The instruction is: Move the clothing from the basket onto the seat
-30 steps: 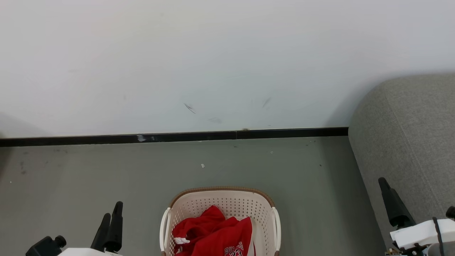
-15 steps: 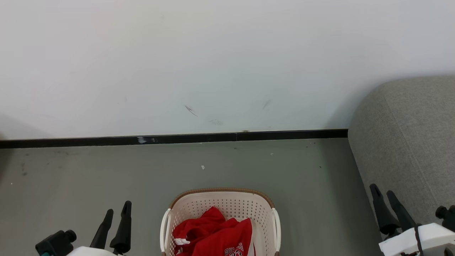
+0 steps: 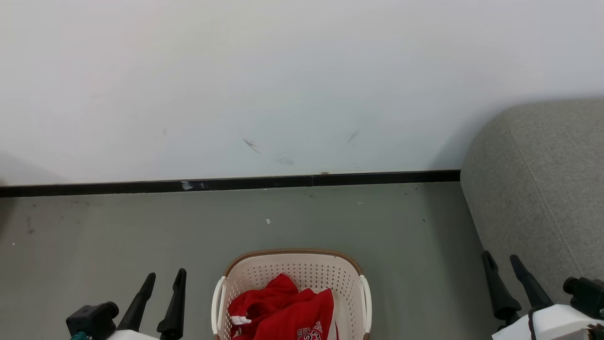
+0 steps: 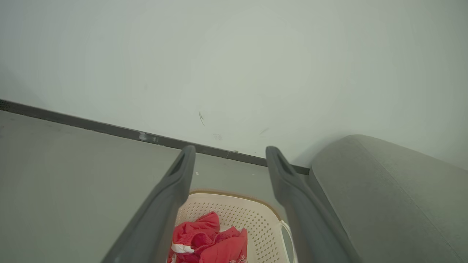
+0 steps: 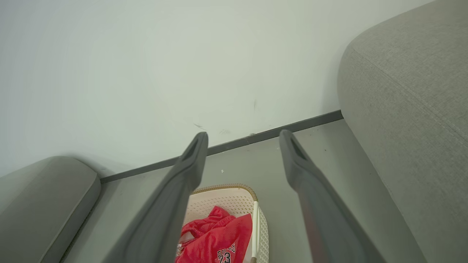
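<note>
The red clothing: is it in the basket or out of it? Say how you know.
In: the clothing lies crumpled inside the basket, ringed by its perforated walls.

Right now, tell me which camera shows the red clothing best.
The right wrist view: on the clothing, the lettering and number 23 read clearest, though the number is cut off at the bottom. The head view crops more of that number at its bottom edge; the left wrist view shows mostly folds, hardly any lettering.

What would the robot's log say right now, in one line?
left gripper: open, empty | right gripper: open, empty | red fabric clothing: in cream perforated plastic basket | grey fabric sofa: right of basket
</note>
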Controlling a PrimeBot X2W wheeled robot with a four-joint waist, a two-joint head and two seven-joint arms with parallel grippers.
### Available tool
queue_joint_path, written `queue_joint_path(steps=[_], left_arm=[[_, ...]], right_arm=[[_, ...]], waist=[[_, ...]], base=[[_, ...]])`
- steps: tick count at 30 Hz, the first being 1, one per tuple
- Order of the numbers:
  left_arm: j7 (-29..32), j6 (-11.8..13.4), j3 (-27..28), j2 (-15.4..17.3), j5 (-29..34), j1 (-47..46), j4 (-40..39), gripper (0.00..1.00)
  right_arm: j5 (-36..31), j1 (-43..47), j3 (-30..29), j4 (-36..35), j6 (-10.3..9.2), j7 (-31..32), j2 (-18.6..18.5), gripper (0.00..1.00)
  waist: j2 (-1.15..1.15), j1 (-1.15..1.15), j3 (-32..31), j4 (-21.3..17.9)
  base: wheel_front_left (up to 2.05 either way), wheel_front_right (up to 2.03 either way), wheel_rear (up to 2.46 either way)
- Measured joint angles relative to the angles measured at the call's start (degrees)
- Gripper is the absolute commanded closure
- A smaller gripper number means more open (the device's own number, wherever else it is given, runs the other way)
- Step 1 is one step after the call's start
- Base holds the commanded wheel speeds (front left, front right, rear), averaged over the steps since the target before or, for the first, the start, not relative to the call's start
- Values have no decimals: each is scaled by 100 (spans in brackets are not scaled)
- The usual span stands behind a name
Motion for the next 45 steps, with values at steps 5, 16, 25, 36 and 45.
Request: queue_joint_path(steps=[5, 16, 25, 36, 45], left_arm=[[-121, 0, 0, 1, 401, 24, -15, 0], [-319, 0, -5, -27, 1369, 56, -81, 0], [-500, -1, -44, -31, 2116, 57, -87, 0], [-500, -5, -207, -60, 2184, 57, 22, 0], [-500, -10, -517, -104, 2207, 18, 250, 0]], right_arm=[[-465, 60, 22, -32, 0, -110, 4, 0], [-1488, 81, 46, -116, 1, -320, 41, 0], [-2269, 179, 16, -229, 2, -499, 64, 0], [-2332, 252, -14, -236, 2, -499, 149, 0], [-2332, 440, -20, -242, 2, -499, 223, 0]], waist=[[0, -1, 19, -24], [0, -3, 34, -73], [0, -3, 69, -124], [0, -4, 187, -196], [0, -4, 386, -242]], base=[[0, 0, 0], [0, 0, 0], [0, 0, 0], [0, 0, 0], [0, 0, 0]])
